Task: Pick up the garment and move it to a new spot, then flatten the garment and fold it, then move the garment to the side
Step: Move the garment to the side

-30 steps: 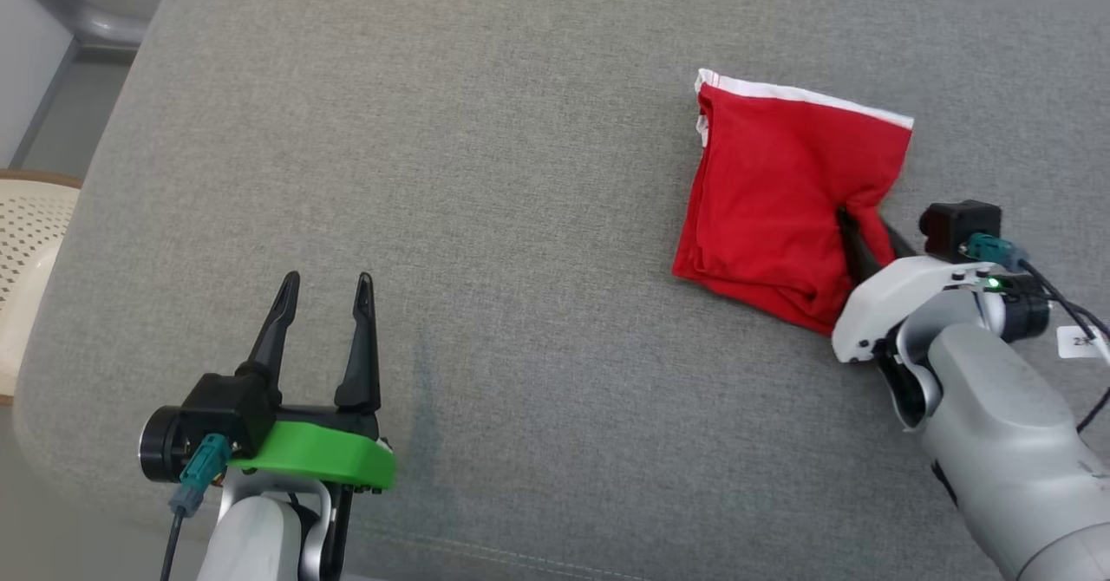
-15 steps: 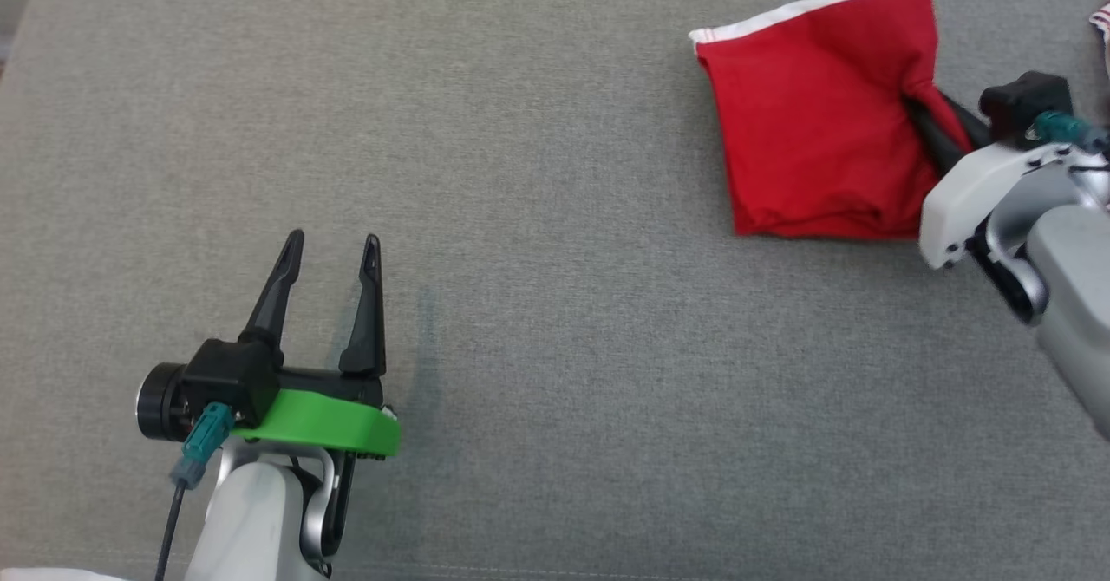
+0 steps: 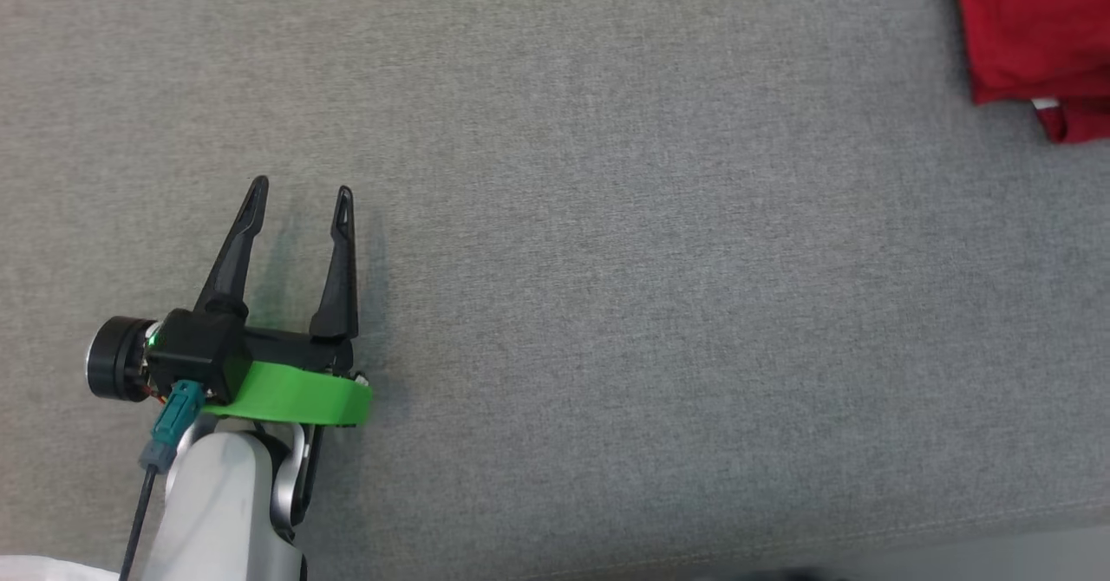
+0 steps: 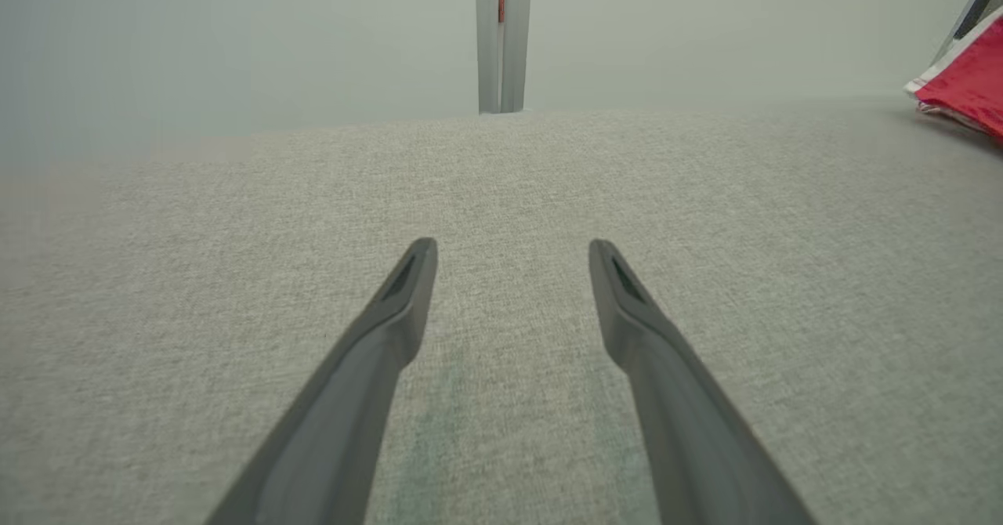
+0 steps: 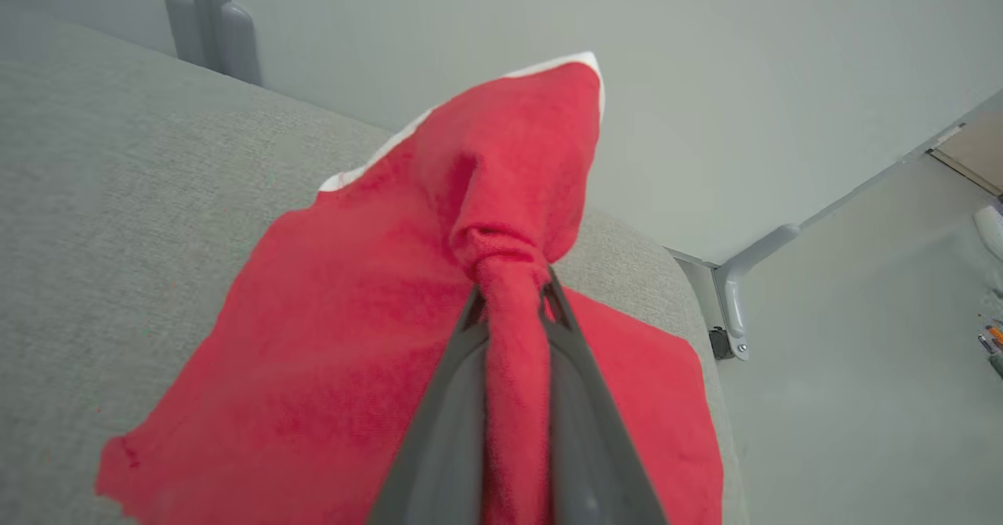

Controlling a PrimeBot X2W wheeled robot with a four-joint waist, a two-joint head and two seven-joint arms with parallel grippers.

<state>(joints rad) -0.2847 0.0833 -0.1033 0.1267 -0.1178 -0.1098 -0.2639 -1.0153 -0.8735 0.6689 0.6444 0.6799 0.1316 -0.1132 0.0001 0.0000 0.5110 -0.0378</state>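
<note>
Red garment (image 3: 1032, 35) lies at head view's top right on the grey cushion (image 3: 607, 303), left gripper (image 3: 301, 189) spread wide; left wrist view, same, nothing held; right wrist view, right gripper (image 5: 513, 294) pinching a bunched fold; I'd lift higher so it doesn't drag.

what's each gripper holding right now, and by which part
The right gripper is shut on the red garment, pinching a bunched fold of cloth. The left gripper holds nothing.

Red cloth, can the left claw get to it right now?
Probably not yet. The left claw sits far across the grey cushion from the red cloth, and the right claw pinches it.
</note>
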